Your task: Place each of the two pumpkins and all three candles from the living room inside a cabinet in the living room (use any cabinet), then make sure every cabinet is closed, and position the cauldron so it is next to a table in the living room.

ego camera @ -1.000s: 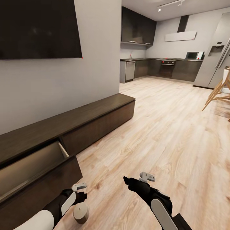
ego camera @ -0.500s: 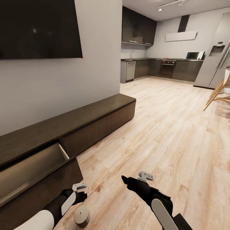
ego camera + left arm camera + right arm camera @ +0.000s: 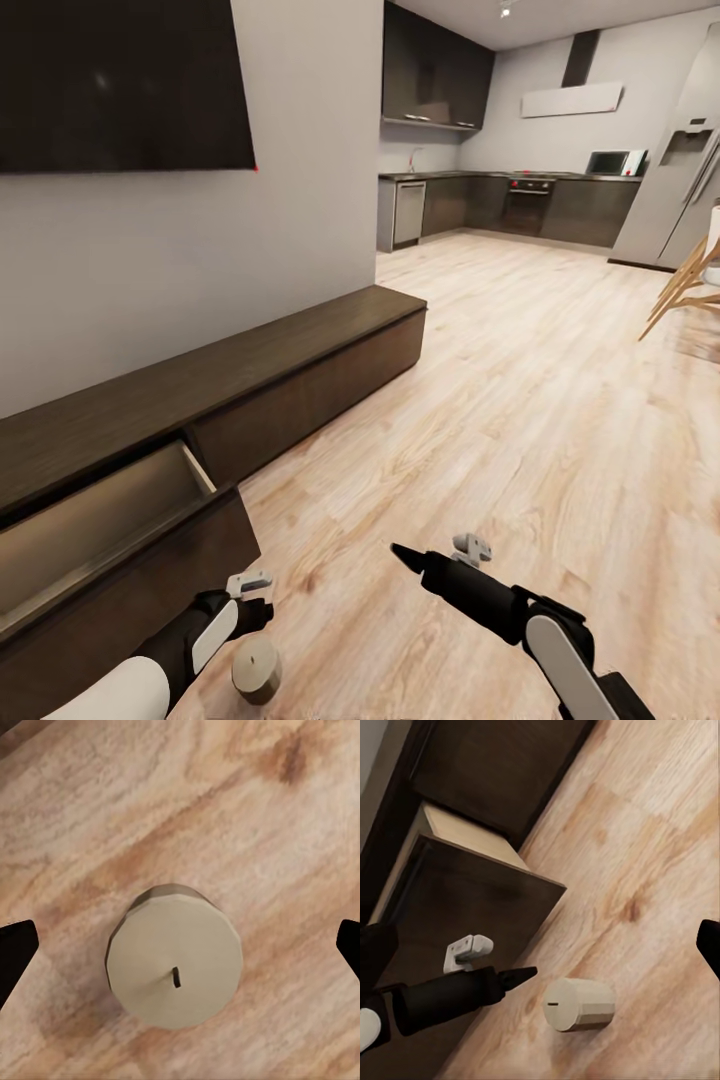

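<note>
Right hand (image 3: 405, 556) shifted rightward; left hand (image 3: 262, 606), seemingly open, above candle (image 3: 256, 668)

candle (image 3: 256, 668) on floor (image 3: 520, 400) | right of open cabinet (image 3: 150, 520) drawer

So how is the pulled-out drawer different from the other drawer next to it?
The open drawer sticks out over the floor and shows its light tan inside; the shut drawer sits flush, showing just its dark front. The open one is near the candle; the shut one is farther off. Both are dark brown and handle-less.
</note>
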`<state>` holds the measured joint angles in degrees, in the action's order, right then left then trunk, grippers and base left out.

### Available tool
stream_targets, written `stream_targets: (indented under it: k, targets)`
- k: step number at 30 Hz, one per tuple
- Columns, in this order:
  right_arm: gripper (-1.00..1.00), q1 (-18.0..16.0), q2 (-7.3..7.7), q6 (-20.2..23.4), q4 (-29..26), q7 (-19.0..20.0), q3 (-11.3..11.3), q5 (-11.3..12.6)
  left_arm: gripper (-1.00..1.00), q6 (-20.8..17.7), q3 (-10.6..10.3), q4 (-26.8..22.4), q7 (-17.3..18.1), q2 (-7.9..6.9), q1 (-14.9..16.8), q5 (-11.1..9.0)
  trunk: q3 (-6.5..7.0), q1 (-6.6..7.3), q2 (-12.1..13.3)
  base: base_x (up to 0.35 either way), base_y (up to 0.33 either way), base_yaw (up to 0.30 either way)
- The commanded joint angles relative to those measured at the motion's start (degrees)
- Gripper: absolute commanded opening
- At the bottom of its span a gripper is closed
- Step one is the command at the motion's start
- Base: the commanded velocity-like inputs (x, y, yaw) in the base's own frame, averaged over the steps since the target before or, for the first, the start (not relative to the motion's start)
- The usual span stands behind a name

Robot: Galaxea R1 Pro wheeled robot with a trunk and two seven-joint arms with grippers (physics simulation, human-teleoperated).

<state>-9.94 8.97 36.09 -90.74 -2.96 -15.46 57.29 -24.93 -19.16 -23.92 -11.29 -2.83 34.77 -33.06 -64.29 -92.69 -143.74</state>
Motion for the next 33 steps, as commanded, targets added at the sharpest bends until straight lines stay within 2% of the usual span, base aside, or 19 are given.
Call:
stream_targets:
  k: [1,16,21,33]
  targets:
    - [1.00,0.1,0.09,0.3,-0.1,-0.1,0.3,0.5,1.00,-0.2,-0.4,-0.2,-0.5,-0.07,0.0,-0.6,-0.28,-0.01,0.0,0.000,0.000,0.000]
    - [1.00,0.3,0.17,0.6,-0.1,0.3,0.7,0.8,1.00,-0.1,-0.4,-0.2,0.4,-0.07,0.0,-0.5,-3.60,-0.40,-0.2,0.000,0.000,0.000]
    - [1.00,0.3,0.15,0.7,-0.1,0.3,0.7,0.8,1.00,2.2,-0.5,-0.1,0.5,-0.07,0.0,-0.4,-4.71,-0.53,-0.3,0.000,0.000,0.000]
    - [1.00,0.3,0.09,0.7,-0.1,0.3,0.7,0.5,1.00,3.3,-0.5,0.0,0.5,-0.09,0.0,-0.3,-7.37,-0.84,-0.5,0.000,0.000,0.000]
